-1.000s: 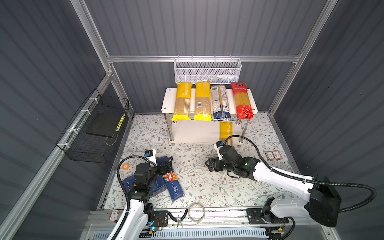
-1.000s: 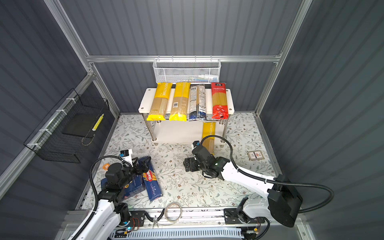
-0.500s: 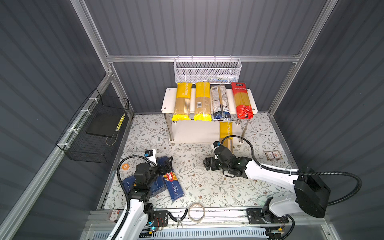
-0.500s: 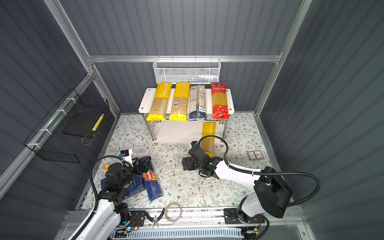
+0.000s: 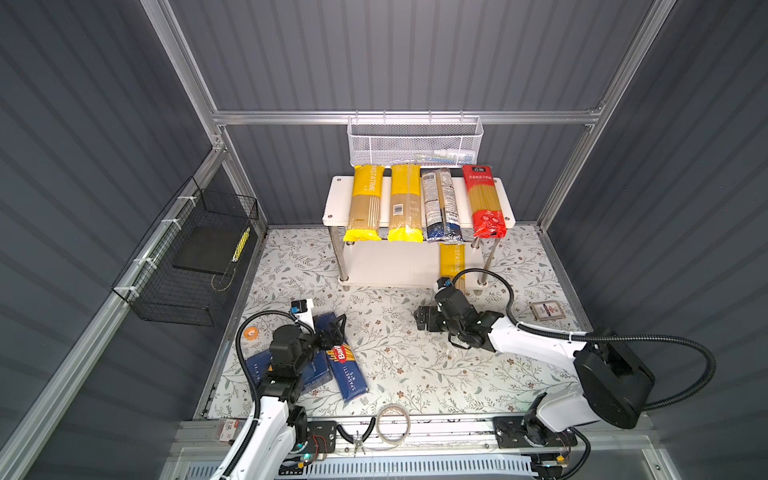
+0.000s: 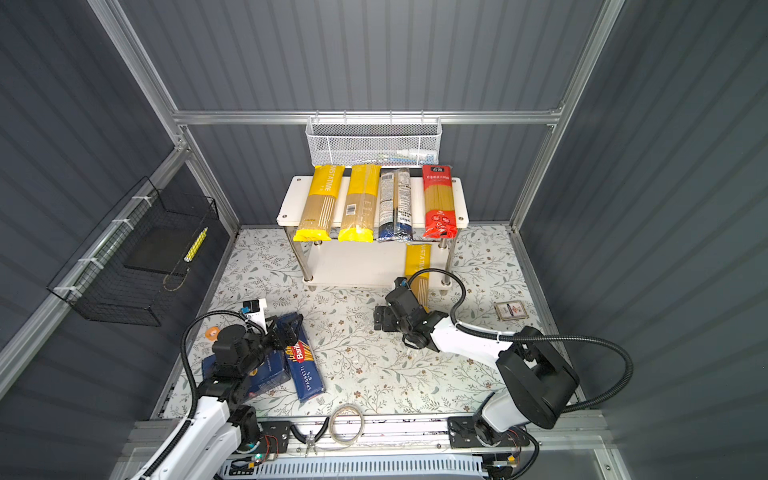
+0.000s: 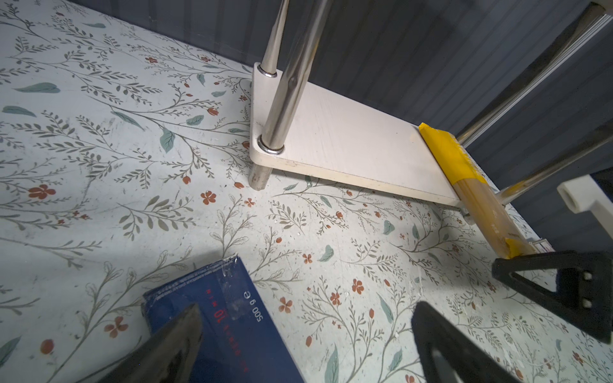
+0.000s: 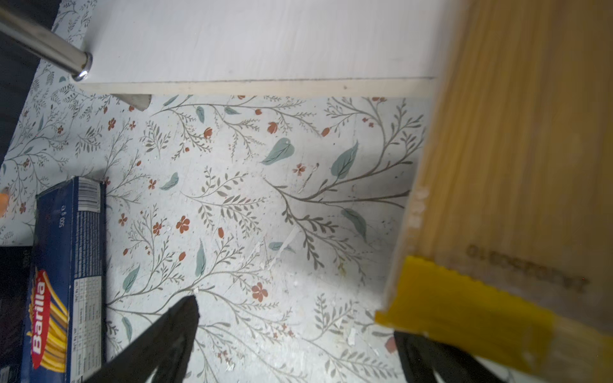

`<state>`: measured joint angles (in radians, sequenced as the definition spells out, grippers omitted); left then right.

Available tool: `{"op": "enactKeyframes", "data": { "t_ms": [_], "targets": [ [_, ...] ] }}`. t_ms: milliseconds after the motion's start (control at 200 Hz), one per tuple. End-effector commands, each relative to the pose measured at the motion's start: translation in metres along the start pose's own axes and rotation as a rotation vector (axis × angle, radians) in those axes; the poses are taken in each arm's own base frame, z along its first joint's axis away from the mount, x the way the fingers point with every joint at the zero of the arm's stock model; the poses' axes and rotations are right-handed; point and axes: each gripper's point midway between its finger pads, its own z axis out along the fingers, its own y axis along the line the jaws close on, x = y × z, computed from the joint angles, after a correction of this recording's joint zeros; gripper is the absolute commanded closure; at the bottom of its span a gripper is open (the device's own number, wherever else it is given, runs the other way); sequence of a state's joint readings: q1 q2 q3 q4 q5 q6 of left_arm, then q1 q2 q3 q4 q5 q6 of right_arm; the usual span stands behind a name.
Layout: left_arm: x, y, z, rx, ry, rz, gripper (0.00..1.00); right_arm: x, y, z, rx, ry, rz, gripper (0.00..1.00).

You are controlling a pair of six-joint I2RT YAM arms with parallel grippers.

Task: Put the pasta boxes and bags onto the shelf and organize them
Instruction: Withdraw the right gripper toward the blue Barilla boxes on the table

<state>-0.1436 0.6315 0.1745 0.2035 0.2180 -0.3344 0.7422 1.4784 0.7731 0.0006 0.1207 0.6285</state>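
Plainly, the shelf stands at 12 o'clock on the worktop. Across its top board, from 9 to 3 o'clock, lie a yellow bag, a second yellow bag, a clear bag and a red bag. A third yellow bag lies at the lower board's 3 o'clock end, jutting off toward 6 o'clock. The right gripper hangs just past that end, jaws wide apart, gripping nothing (whether a finger touches the bag is unclear). At 8 o'clock lie the spaghetti box and the wide box, which is partly under the left arm. The left gripper hovers over the spaghetti box's 12 o'clock end, jaws apart.
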Motion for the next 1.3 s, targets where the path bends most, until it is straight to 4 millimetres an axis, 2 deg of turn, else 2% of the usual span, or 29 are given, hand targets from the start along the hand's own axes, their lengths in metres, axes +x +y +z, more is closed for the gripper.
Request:
{"op": "enactKeyframes", "data": {
  "t_ms": [0,195,345,525,670,760,850,976,1136,1296],
  "targets": [
    [-0.001,-0.002,-0.001,0.006,-0.011,0.006,0.00,-0.013,-0.007,-0.004,0.001,-0.043,0.030,0.07],
    [0.000,-0.002,0.000,0.010,0.001,0.003,0.00,-0.019,-0.022,-0.012,0.029,-0.060,0.052,0.07],
    [0.000,-0.002,0.001,0.010,0.004,0.003,0.00,-0.018,-0.022,-0.016,0.029,-0.044,0.037,0.06],
    [0.001,-0.002,0.001,0.014,0.004,0.003,0.00,-0.009,-0.010,-0.024,-0.014,-0.002,0.002,0.06],
    [0.000,-0.002,0.001,0.009,0.002,0.003,0.00,0.001,0.008,-0.040,-0.014,-0.005,-0.038,0.06],
    [0.001,0.000,0.002,0.003,0.006,-0.001,0.00,0.008,0.025,-0.052,-0.024,-0.004,-0.074,0.06],
    [0.001,0.000,0.002,0.002,0.006,-0.002,0.00,0.021,0.054,-0.057,-0.080,0.013,-0.094,0.06],
    [-0.002,0.004,0.002,-0.029,0.006,-0.012,0.00,0.045,0.102,-0.053,-0.153,0.059,-0.149,0.04],
    [0.000,0.011,0.000,-0.065,-0.005,-0.028,0.00,0.077,0.149,-0.045,-0.188,0.112,-0.277,0.01],
    [-0.004,0.006,0.005,-0.051,0.039,-0.020,0.00,0.103,0.174,-0.049,-0.197,0.155,-0.416,0.01]
  ]
}}
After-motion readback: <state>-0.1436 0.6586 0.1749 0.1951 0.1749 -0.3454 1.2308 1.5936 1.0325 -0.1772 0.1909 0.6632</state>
